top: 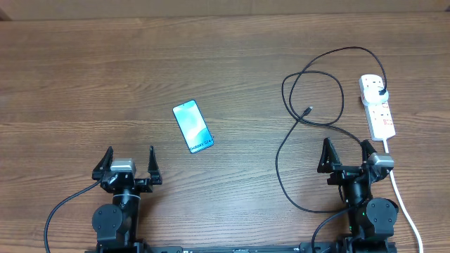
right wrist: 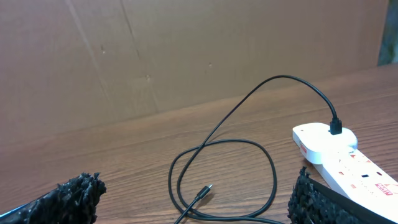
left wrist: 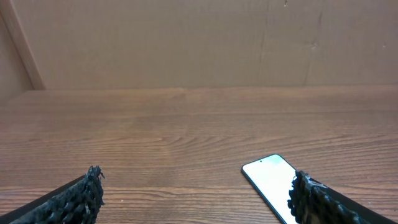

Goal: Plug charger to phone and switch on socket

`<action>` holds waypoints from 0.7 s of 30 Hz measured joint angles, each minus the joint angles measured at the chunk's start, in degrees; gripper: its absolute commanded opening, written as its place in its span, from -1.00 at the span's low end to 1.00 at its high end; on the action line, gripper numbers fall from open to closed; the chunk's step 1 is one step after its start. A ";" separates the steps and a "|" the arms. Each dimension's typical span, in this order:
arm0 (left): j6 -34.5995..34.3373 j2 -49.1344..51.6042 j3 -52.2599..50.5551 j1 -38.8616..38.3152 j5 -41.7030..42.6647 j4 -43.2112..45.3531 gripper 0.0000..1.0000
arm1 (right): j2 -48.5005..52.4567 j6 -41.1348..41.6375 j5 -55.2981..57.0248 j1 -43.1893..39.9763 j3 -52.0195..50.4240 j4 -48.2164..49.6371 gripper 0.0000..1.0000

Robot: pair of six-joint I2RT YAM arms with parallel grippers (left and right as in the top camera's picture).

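Phone: the phone (top: 193, 126) lies face up on the tabletop (top: 105, 70), screen lit, set at a slant, just ahead and to the right of the left claw (top: 130, 153).
Charger: the charger (right wrist: 280, 76) loops across the right side; its plug (top: 380, 91) sits in the far end of the socket (top: 377, 105), and its connector tip (top: 309, 110) rests loose, well apart from the phone.
Socket: flat at the right edge, white cord (top: 404, 204) trailing towards the near edge.
Left claw: spread wide, holding nothing.
Right claw (top: 346, 145): spread wide, empty, beside the socket.
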 measured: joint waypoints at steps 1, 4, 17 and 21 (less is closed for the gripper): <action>0.00 0.00 0.00 0.00 0.00 0.00 0.99 | 0.00 0.02 -0.02 -0.02 0.00 0.00 1.00; 0.00 0.00 0.00 0.00 0.02 0.00 0.99 | 0.00 0.00 0.00 -0.02 0.00 -0.02 1.00; -0.96 0.00 0.02 -0.02 0.24 0.00 0.99 | 0.00 0.00 0.00 0.00 0.00 -0.02 1.00; -2.16 0.00 0.31 0.00 0.50 -0.28 0.99 | 0.00 -0.02 0.00 0.00 0.00 -0.04 1.00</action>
